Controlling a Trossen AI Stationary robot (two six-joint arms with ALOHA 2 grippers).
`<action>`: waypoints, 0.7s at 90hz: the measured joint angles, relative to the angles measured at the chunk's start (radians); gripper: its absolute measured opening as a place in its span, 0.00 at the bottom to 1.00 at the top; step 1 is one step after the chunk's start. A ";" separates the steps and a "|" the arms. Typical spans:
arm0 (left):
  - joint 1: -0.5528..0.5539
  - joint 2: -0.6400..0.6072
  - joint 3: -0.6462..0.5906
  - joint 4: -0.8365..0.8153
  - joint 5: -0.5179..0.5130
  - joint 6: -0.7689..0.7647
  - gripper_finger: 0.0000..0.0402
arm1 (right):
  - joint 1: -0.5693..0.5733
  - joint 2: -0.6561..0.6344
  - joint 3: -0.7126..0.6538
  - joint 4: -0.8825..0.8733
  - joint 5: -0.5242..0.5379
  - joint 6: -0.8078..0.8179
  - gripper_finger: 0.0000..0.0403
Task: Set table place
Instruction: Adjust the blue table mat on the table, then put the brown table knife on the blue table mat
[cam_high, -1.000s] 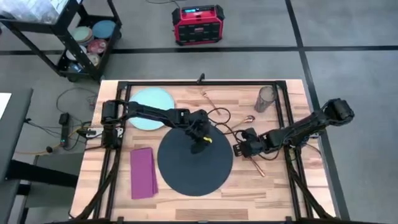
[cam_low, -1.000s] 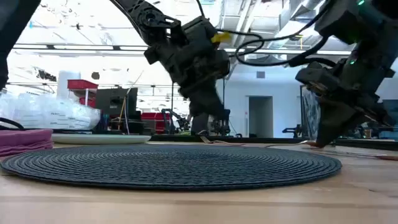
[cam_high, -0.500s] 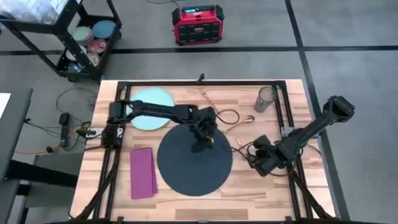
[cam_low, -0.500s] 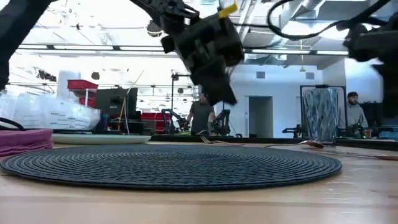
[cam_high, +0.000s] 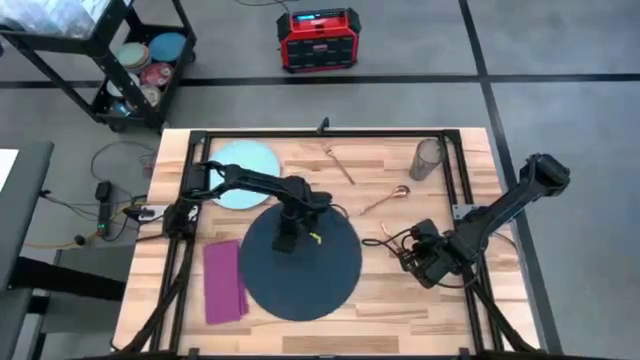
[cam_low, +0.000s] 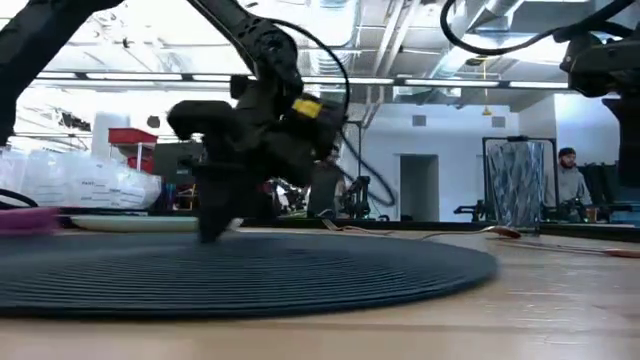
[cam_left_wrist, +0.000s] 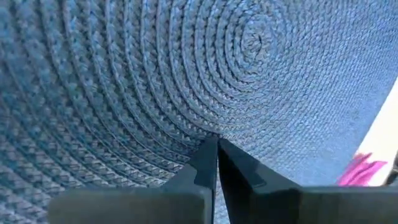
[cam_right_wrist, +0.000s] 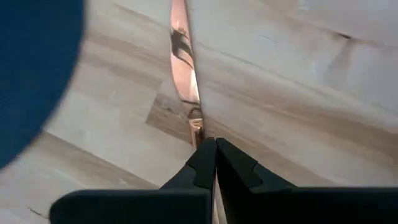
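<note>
Both grippers closed: left gripper (cam_left_wrist: 216, 163) on mat (cam_left_wrist: 155, 81), right gripper (cam_right_wrist: 215, 163) above knife (cam_right_wrist: 183, 68).

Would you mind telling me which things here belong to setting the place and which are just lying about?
Belongs to the job: mat, blue plate, magenta napkin, fork, spoon, knife, glass, left gripper pressed on the mat, right gripper at the knife.

Just lying about: red box on the floor, dish cart, loose cables.
</note>
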 joint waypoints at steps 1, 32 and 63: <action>0.000 -0.003 -0.004 -0.005 0.000 0.001 0.00 | 0.000 0.000 0.000 -0.001 -0.004 0.000 0.00; 0.065 -0.230 0.003 0.258 -0.045 -0.174 0.00 | 0.000 0.001 0.000 0.013 -0.051 -0.007 0.00; 0.055 -0.235 0.002 0.707 -0.073 -0.358 0.00 | -0.153 0.002 -0.187 0.266 -0.027 -0.097 0.00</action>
